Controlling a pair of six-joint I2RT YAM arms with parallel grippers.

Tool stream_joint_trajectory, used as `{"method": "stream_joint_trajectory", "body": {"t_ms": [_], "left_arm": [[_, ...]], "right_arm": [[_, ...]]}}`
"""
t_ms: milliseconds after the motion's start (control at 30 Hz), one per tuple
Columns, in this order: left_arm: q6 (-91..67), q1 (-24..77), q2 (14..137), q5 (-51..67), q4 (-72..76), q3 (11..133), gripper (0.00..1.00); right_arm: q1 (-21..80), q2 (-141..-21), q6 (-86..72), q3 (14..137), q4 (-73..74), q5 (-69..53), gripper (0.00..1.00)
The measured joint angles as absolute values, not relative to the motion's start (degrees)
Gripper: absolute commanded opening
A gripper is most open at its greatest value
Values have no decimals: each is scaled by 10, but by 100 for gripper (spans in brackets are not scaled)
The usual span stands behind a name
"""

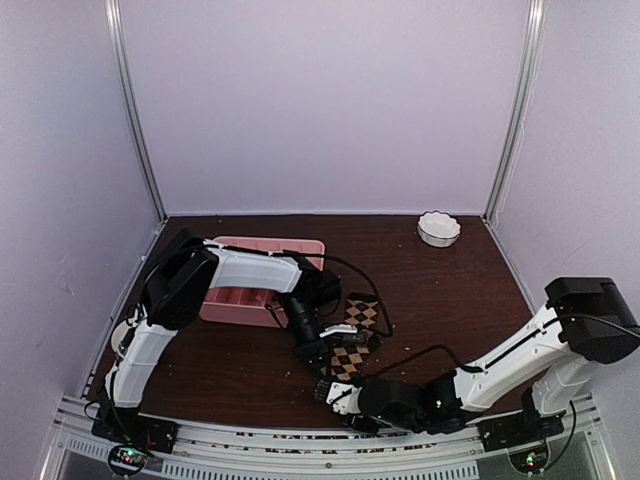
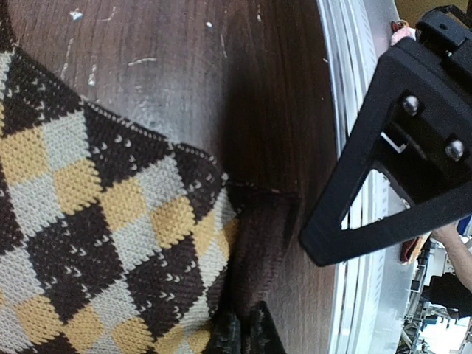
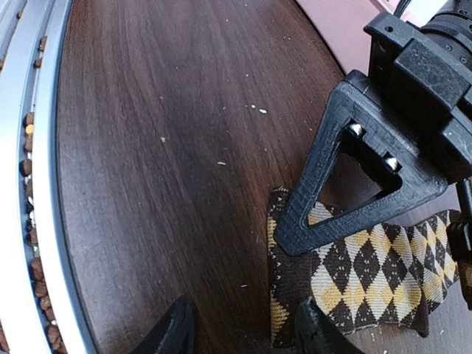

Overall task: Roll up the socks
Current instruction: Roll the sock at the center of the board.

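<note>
My right hand (image 3: 247,332) hangs open by the near edge of the counter (image 3: 169,147), over the checkered sock (image 3: 369,276); my left hand (image 2: 240,335) is closed, pinching it.

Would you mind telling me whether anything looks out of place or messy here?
Small brown bits litter the rail along the near edge, and white specks dot the table by the sock. Only one sock is in view.

One checkered sock (image 1: 350,358), one pink tray (image 1: 232,300), one white bowl (image 1: 438,229)
</note>
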State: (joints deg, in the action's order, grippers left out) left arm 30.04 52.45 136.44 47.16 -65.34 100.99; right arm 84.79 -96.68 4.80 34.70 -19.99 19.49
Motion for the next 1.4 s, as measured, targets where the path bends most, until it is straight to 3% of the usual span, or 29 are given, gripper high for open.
{"method": "stream_joint_trajectory", "body": {"t_ms": [300,600,767,900,1000,1200,1400], "left_arm": [[303,525,1369,471,-667,1020,0],[327,525,1370,469,-677,1022,0],[336,525,1370,467,-680,1022,0],[345,525,1370,466,-682,1023,21],[355,525,1368,470,-694,1023,30],[369,524,1344,474,-698,990,37],[369,523,1284,441,-669,909,37]], "right_arm": [[830,-1002,57,363,-220,192,29],[825,-1007,38,358,-234,189,25],[825,-1010,21,354,-244,184,15],[825,-1021,1,354,-260,176,5],[820,-1027,-20,354,-271,164,0],[806,-1027,-71,342,-295,136,0],[790,-1024,-115,324,-326,96,0]]}}
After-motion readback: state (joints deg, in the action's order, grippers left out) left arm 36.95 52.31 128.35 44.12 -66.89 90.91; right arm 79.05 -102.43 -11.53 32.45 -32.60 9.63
